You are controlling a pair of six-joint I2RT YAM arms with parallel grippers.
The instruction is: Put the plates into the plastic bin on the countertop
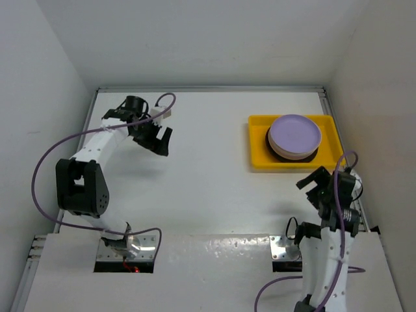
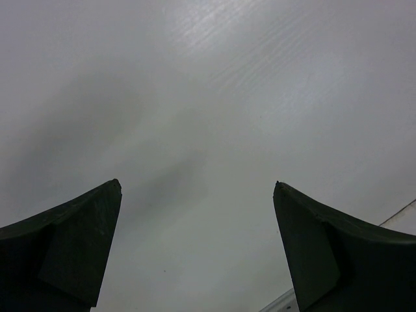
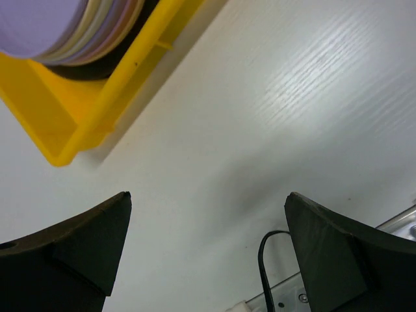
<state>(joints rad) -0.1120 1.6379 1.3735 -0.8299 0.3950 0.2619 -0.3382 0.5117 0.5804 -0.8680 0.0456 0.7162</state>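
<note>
The right gripper (image 1: 314,184) hangs by the right edge of the worktop (image 1: 208,188), its jaws spread wide with nothing between them. In its wrist view the right gripper (image 3: 208,195) looks down on white surface and part of the bin with the plates. The plastic bin (image 1: 259,144) lies just beyond it, toward the far right corner, with its long side running along the far edge. The plates (image 1: 295,135) sit in the middle of the bin as one stack, a lilac plate on top. Every plate in view lies there.

The left gripper (image 1: 158,142) is also wide and empty. It hovers near the far left corner, well apart from the bin, so the right arm is plainly the nearer one.

The lilac top plate covers the ones beneath, so they cannot be counted. The right wrist view cuts off most of the bin (image 3: 84,123) and the plates (image 3: 58,26). The left wrist view shows only the left gripper (image 2: 197,185) over bare worktop.
</note>
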